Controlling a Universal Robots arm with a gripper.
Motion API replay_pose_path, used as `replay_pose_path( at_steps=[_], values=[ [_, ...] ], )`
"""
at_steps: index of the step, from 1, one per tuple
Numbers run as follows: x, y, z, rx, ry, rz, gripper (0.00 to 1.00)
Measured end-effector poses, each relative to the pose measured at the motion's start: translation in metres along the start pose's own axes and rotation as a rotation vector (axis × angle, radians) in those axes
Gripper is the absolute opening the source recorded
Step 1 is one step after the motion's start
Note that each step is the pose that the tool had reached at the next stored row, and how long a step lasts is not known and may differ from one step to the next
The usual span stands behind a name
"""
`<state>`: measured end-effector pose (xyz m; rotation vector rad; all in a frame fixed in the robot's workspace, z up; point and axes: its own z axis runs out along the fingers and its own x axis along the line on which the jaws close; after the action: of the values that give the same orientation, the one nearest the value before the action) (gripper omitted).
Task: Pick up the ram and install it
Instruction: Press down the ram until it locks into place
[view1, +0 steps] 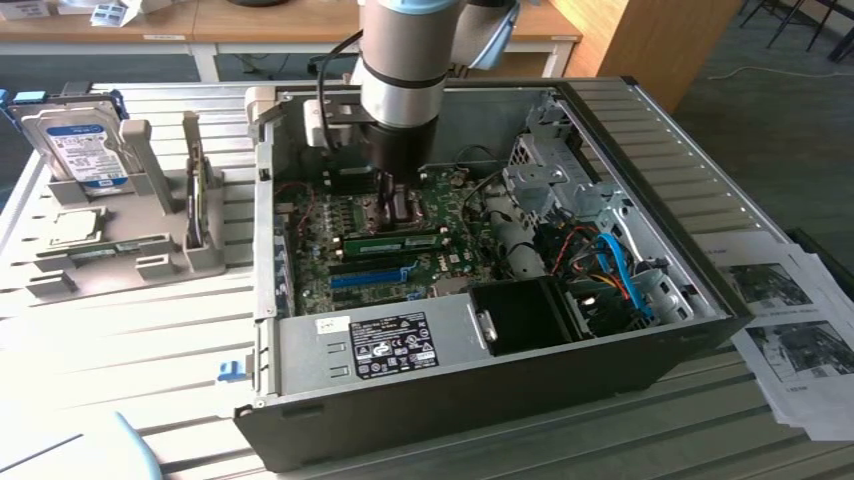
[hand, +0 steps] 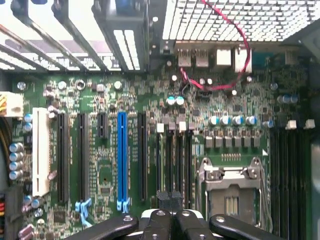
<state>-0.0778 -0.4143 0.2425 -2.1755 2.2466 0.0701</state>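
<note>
The ram (view1: 394, 243), a narrow green strip, stands on edge among the memory slots of the motherboard (view1: 334, 215), between the processor socket and the bright blue slot (view1: 367, 277). My gripper (view1: 390, 222) reaches straight down into the open computer case (view1: 694, 200) and ends close to the strip's top edge, shut on nothing. In the wrist view the gripper (hand: 170, 196) has its tips pressed together over the dark memory slots (hand: 175, 160), next to the processor socket (hand: 232, 192). From there the strip is edge-on and hard to make out.
A grey rack (view1: 114, 262) at the exterior view's left holds a silver hard drive (view1: 83, 145). Inside the case are the power supply (view1: 387, 340), a black fan housing (view1: 527, 315) and blue cables (view1: 617, 265). Printed sheets (view1: 787, 320) lie at the right.
</note>
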Motion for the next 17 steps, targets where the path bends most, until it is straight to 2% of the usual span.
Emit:
replay_pose_path(
  at_steps=[7,17],
  values=[
    [0.0003,0.0112,0.0005,-0.0002,0.0,0.0,0.09],
    [0.0021,0.0116,0.0004,-0.0003,0.0001,0.0,0.09]
  ],
)
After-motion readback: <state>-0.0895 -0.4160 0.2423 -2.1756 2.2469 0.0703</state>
